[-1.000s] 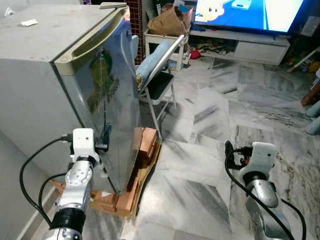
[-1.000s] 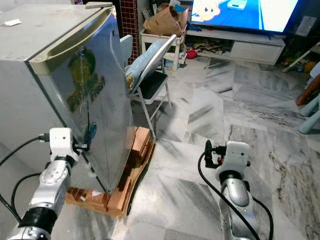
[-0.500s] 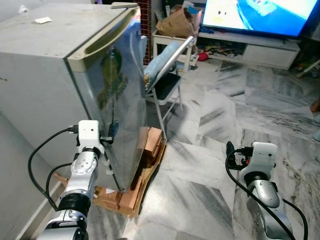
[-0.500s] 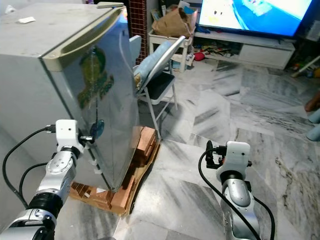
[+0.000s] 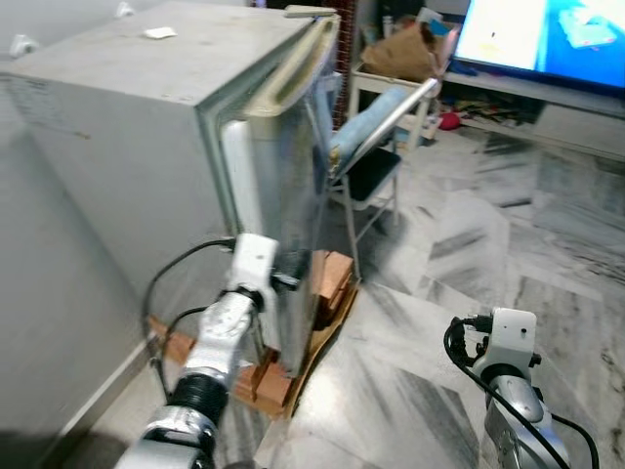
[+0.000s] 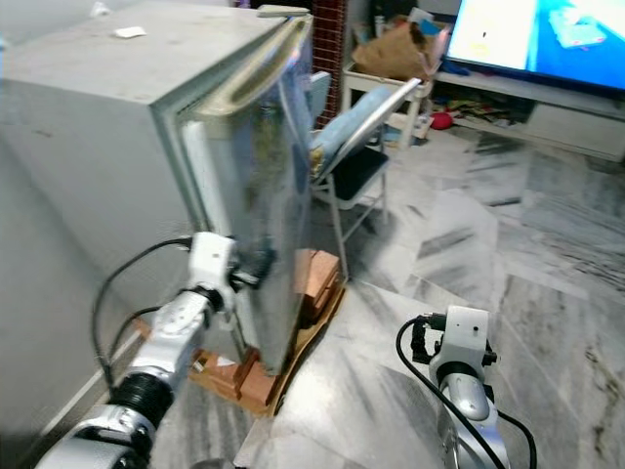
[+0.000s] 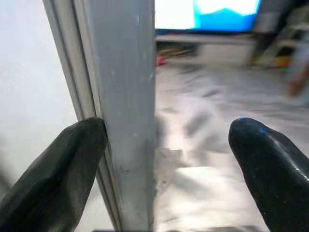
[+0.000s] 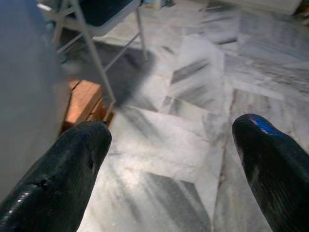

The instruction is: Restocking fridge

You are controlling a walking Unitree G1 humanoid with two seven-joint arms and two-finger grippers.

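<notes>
We are only at the start: our left gripper (image 7: 159, 169), spread wide, straddles the fridge door (image 5: 293, 205) edge, one finger (image 7: 53, 174) touching it (nothing clamped). Door barely ajar, stocking undone. Right gripper (image 8: 164, 169) hangs open and empty over the floor (image 8: 193, 116)
</notes>
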